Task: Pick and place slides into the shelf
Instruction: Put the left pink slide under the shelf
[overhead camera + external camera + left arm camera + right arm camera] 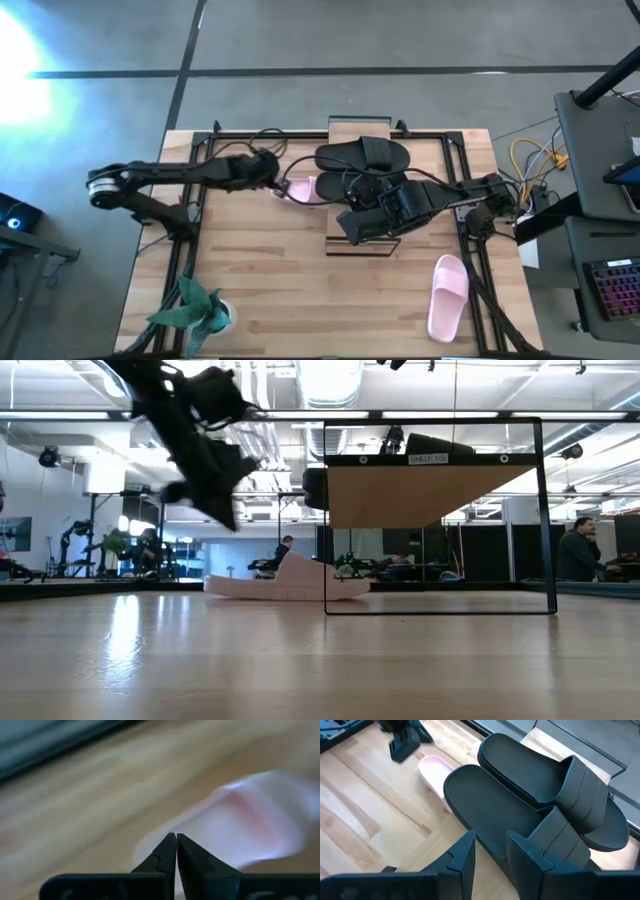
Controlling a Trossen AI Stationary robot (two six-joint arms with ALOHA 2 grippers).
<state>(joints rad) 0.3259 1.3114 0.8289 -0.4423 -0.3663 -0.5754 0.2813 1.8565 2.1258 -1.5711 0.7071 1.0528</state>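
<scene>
My right gripper [352, 218] is shut on a black slide [485, 815] above the shelf [342, 128], next to the second black slide [362, 155], which lies sole-down on the shelf's wooden top. A pink slide [303, 188] lies on the table at the shelf's left side, its far end under the plank [430, 490]. My left gripper [277, 183] hangs shut just left of this pink slide [250, 815], raised above the table [225, 515] and touching nothing. Another pink slide [447, 297] lies sole-down near the table's right front corner. My right gripper pinches the black slide's long side rim [490, 847] between its two fingers, about mid-length, just short of the strap [560, 835]. The fingers slant down and lie across the slide. Whether the slide rests on the shelf's top or hangs clear, I cannot tell.
A green toy plant [195, 310] stands at the table's near left corner. Dark frame rails [200, 200] run along the table's left and right sides. Bare wood lies in front of the shelf. People and desks show in the room behind.
</scene>
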